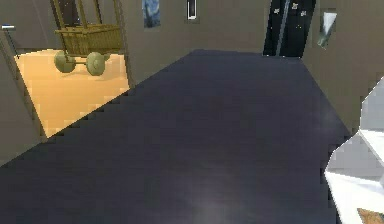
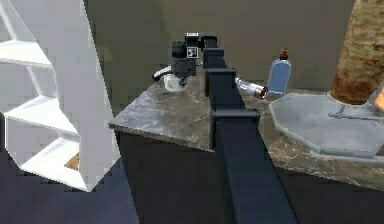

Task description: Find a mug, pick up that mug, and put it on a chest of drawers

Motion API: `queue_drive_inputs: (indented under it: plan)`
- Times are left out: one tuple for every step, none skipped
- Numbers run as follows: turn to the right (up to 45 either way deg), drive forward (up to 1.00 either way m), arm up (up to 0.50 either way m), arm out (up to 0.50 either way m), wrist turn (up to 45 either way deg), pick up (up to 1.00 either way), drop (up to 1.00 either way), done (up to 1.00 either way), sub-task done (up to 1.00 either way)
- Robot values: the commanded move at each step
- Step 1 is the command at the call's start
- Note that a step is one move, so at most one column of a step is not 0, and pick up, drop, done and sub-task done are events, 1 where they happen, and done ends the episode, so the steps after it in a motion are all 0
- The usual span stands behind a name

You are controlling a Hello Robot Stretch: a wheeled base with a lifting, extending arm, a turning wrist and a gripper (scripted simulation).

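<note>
**Inspector:** What is hidden or hard to make out?

**Onlooker:** Mainly the far end of the gripper (image 2: 180, 72). Its dark body lies against a small white mug (image 2: 170, 84) that stands near the back of the stone countertop (image 2: 150, 118), and the thin fingers merge with it. I cannot tell whether the gripper holds anything, or whether it is touching, above or beside the mug. The arm (image 2: 235, 135) covers a strip of the countertop. The sink (image 2: 320, 122) is cut off by the arm side view's right edge, and so is a mottled brown column (image 2: 362, 45) behind it. A small pale item with a red tip (image 2: 250, 90) lies just beside the arm, too small to identify.

**Inspector:** How is the arm posed?

**Onlooker:** It reaches straight out across the countertop from the near edge towards the back wall. The gripper sits left of the arm's end and is angled down at the mug.

**Inspector:** What else is around?

**Onlooker:** A blue bottle (image 2: 280, 76) with a dark cap stands upright between the arm and the sink. A white shelf unit (image 2: 55, 100) stands close to the countertop's left end. In the forward view there is a dark floor (image 1: 200, 130). On its left a doorway leads to an orange-floored room with a wooden cart (image 1: 85, 45) on wheels. A dark door (image 1: 290, 28) is in the far wall, and a framed picture (image 1: 152, 10) hangs near it. A white surface (image 1: 362, 165) enters at the forward view's lower right, cut off by the edge.
</note>
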Motion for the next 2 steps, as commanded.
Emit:
queue_drive_inputs:
  plan:
    - [0.0,0.00,0.00,0.00,-45.0,0.00,0.00,0.00,0.00]
    - [0.0,0.00,0.00,0.00,-45.0,0.00,0.00,0.00,0.00]
